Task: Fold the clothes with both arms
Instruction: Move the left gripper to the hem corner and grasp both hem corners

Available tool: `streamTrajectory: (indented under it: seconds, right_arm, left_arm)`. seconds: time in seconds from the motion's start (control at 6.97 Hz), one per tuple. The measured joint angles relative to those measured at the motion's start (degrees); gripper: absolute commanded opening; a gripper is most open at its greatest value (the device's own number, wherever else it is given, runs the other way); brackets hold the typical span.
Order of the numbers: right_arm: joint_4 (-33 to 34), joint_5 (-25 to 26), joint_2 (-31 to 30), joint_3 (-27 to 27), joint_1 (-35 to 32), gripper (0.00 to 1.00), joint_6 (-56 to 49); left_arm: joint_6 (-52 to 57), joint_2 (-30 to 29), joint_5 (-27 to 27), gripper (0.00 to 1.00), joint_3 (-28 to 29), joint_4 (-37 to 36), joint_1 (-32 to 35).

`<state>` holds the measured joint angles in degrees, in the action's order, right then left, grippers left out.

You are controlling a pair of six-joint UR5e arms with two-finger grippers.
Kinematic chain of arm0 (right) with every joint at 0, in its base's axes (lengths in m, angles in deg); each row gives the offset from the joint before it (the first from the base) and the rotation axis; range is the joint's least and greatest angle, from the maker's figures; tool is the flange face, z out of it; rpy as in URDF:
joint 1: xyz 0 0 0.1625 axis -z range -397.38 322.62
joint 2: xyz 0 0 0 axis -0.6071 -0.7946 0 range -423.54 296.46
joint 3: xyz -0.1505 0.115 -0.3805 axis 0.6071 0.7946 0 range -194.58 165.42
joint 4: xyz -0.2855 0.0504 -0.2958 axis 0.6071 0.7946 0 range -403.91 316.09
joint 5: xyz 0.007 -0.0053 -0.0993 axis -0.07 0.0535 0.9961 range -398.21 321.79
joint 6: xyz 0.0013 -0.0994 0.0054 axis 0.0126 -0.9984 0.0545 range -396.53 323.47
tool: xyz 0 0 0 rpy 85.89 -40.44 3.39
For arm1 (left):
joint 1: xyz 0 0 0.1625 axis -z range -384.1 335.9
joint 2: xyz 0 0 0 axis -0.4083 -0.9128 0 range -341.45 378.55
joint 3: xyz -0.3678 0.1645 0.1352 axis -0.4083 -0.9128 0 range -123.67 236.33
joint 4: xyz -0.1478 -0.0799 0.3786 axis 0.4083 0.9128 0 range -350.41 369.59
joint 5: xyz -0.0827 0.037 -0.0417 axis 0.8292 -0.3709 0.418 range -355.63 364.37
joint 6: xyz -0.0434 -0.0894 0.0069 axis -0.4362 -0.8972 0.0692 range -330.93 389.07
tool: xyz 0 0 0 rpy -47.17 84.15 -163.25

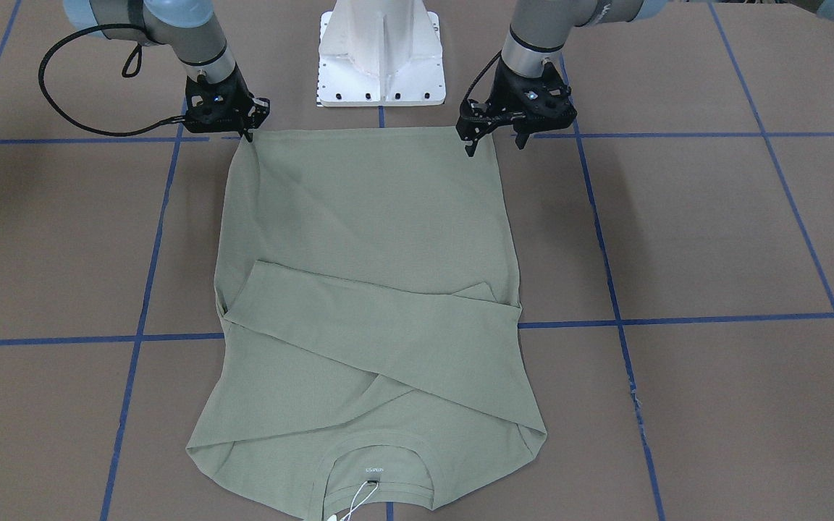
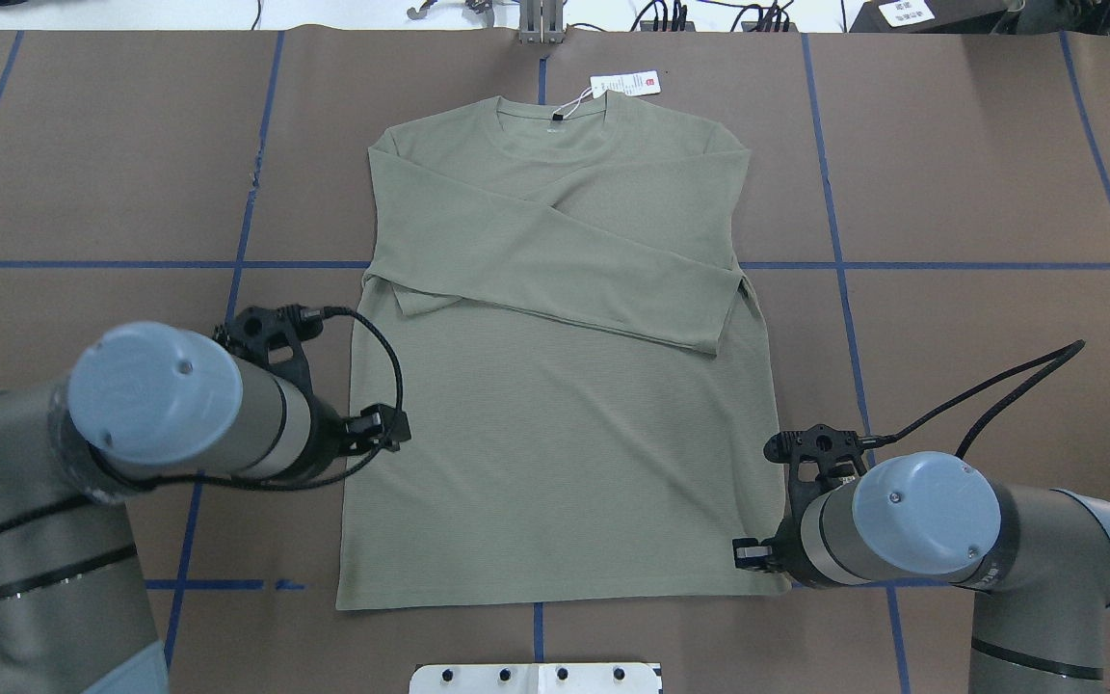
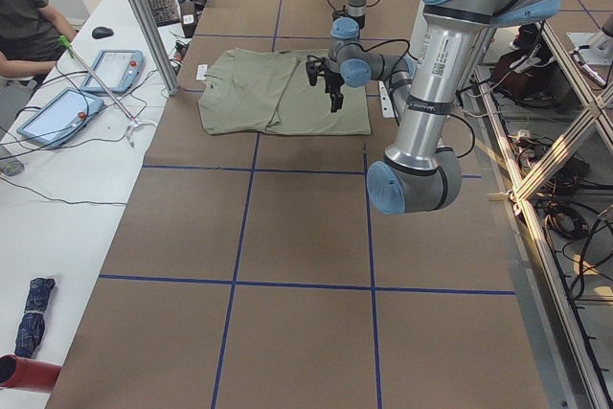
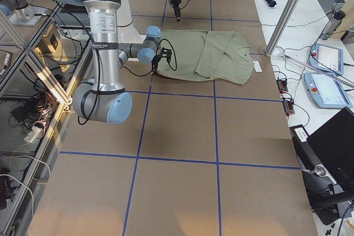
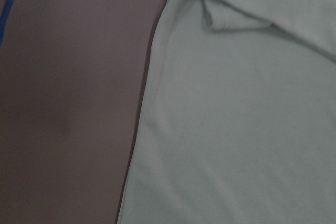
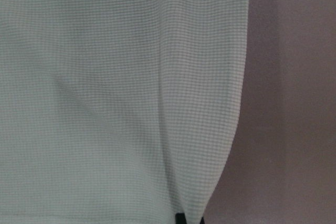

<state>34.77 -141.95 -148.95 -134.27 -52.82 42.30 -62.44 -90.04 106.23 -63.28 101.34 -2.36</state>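
Shirt (image 1: 366,217) lies flat on the brown, blue-taped table (image 1: 714,231). Right gripper (image 1: 247,132) pinches one hem corner; left gripper (image 1: 494,145) gapes at the other.

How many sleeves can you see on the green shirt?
2. One sleeve lies on top, slanting across the shirt. The other sleeve crosses underneath, mostly covered, with its cuff peeking out on the robot's left.

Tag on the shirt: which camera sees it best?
Overhead exterior: the hang tag lies whole beyond the collar, red mark visible. Front-facing crops it; exterior right shows a speck; wrist views miss it.
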Motion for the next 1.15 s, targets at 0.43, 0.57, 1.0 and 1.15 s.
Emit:
streamTrajectory:
  seconds: [0.43,0.57,1.0,1.15]
  right_arm:
    - [0.1,0.0,0.2,-0.9,-0.1,0.00,0.4]
    - [0.1,0.0,0.4,-1.0,-0.1,0.00,0.4]
    - [0.1,-0.2,0.7,-1.2,-0.4,0.00,0.4]
    - [0.2,-0.4,0.7,-1.2,-0.7,0.00,0.4]
  left_arm:
    - [-7.9,2.6,-5.5,0.83,1.8,0.8,-10.2]
    - [-8.2,2.9,-5.8,0.77,3.0,0.8,-11.0]
    - [-8.1,3.2,-5.9,0.33,4.5,0.9,-11.4]
    - [-8.0,3.3,-5.9,0.23,4.5,0.9,-11.6]
